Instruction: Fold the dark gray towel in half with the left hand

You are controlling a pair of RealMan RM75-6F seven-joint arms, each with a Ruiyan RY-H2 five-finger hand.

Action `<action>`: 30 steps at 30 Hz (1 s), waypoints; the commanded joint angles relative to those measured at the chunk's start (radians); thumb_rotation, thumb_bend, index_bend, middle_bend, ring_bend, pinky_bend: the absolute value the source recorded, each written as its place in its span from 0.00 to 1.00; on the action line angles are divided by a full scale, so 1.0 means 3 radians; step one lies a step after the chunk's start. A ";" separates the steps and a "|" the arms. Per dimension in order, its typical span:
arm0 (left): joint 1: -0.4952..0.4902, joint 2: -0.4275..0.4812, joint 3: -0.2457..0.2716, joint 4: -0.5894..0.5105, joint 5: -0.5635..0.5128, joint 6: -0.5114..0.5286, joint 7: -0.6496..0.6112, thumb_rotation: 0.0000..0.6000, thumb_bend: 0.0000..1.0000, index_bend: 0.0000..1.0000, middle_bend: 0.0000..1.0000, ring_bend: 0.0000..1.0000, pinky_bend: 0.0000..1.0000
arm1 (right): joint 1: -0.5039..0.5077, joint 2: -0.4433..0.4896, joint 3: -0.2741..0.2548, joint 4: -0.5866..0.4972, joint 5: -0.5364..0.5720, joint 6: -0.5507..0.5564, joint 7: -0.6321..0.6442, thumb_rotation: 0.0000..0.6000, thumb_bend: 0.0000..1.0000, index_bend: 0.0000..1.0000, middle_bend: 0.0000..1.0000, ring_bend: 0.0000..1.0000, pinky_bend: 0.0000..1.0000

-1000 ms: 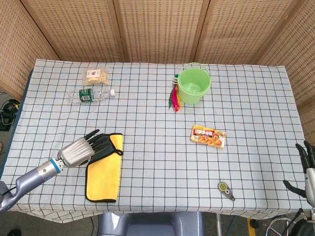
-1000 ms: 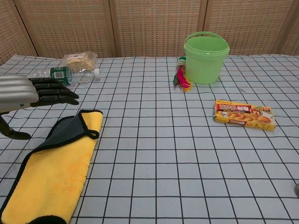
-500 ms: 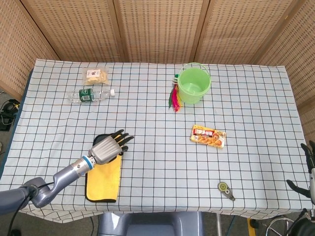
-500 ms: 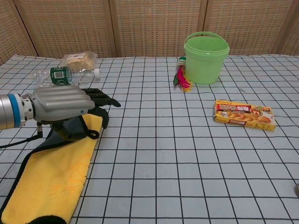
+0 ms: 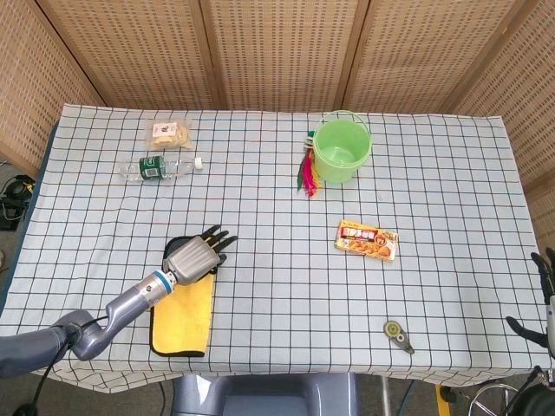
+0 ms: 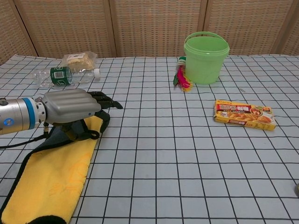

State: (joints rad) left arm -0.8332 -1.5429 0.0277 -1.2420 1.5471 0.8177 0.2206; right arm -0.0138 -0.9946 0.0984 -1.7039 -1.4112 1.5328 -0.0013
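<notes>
Checked tablecloth over the whole table, near edge cut off at the bottom of the chest view. Taking the green bucket as landmark: towel lying well to the near left of it, close to the table's front edge, yellow face up with dark binding; in the chest view a dark gray flap turned over at its far corner, bottom end cut off by the frame. Left hand resting over that far end of the towel, palm down, fingers stretched toward the bucket; thumb and underside hidden beneath the palm, so cannot tell whether cloth is pinched or merely touched. In the chest view dark fabric and a hanging loop bunched right under the hand. Right hand far to the near right of the bucket, mostly cut off at the picture's edge, fingers apart, holding nothing. Curry box near of the bucket, slightly right. Water bottle well left of the bucket, lying down. Snack bag just beyond the bottle. Feathered shuttlecock touching the bucket's left side, partly hidden. Small round tool well near of the bucket, too small to identify.
</notes>
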 commanded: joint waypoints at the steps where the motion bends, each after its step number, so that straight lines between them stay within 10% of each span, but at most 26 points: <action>1: 0.0000 -0.0006 0.0007 0.0016 0.0009 0.0009 -0.0003 1.00 0.44 0.46 0.00 0.00 0.00 | 0.0003 -0.0003 -0.0001 0.0000 -0.0002 -0.0004 -0.0008 1.00 0.00 0.00 0.00 0.00 0.00; 30: -0.0008 -0.0078 0.0013 0.0111 0.0008 0.0032 -0.0008 1.00 0.48 0.60 0.00 0.00 0.00 | 0.0004 0.0010 -0.0007 -0.0009 -0.0012 -0.0015 0.0033 1.00 0.00 0.00 0.00 0.00 0.00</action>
State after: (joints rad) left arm -0.8355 -1.5663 0.0315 -1.2086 1.5495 0.8272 0.2183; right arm -0.0126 -0.9914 0.0962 -1.7067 -1.4150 1.5283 0.0085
